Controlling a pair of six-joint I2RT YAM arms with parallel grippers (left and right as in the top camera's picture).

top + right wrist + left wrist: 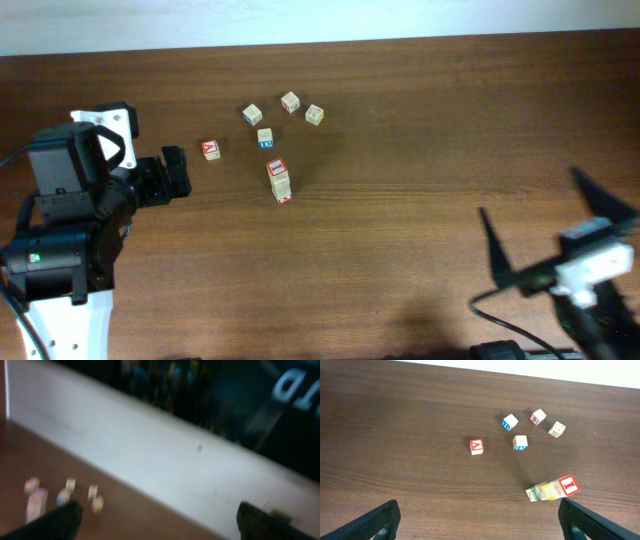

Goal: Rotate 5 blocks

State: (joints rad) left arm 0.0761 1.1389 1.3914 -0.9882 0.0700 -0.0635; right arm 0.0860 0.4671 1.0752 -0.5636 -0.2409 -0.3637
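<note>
The blocks stand stacked in a short tower [279, 181] near the table's middle. In the left wrist view the tower [551, 490] shows a red-framed top face, a yellow side and a green "R" side low down. My left gripper [176, 172] is to the left of the tower, open and well apart from it; its fingers [376, 523] frame bare wood with nothing between them. My right gripper [545, 228] hangs open far off at the front right. The right wrist view is blurred, and the tower [36, 503] shows only as a pale smear at the left.
A cube with a red "A" [210, 149] lies left of the tower. Several loose pale cubes sit behind it, among them one with blue marks [265, 138] and another [314, 114] farther right. The table's back edge meets a white wall [150, 450].
</note>
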